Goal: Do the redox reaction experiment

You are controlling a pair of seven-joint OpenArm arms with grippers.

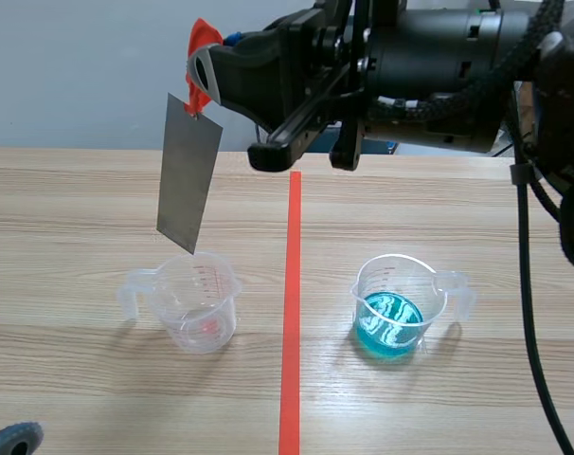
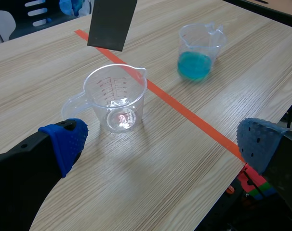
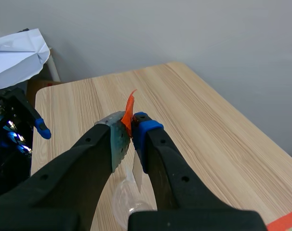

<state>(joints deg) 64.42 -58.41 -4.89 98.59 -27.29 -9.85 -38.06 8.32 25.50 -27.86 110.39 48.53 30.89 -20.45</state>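
In the scene view the right arm crosses the top of the frame from the right. Its right gripper sits in the upper left, past the middle. The fingers are clamped on a small orange-red tab at the top of a thin grey metal sheet. The sheet hangs down slightly tilted, its lower corner just above the rim of a clear plastic measuring cup with red markings and not touching it. This cup stands at lower left of centre, handle to the left.

An orange-red tape line runs down the middle of the light wooden table. Right of the line, well apart from the first cup, stands a second clear measuring cup holding blue liquid.

In the right wrist view the right gripper pinches the tab – the sheet shows only as a thin sliver below the pads.

In the left wrist view the left gripper has its blue-padded fingers wide apart, holding nothing. The marked cup stands just ahead of it, the sheet hangs above that, and the blue cup is farther off across the tape.
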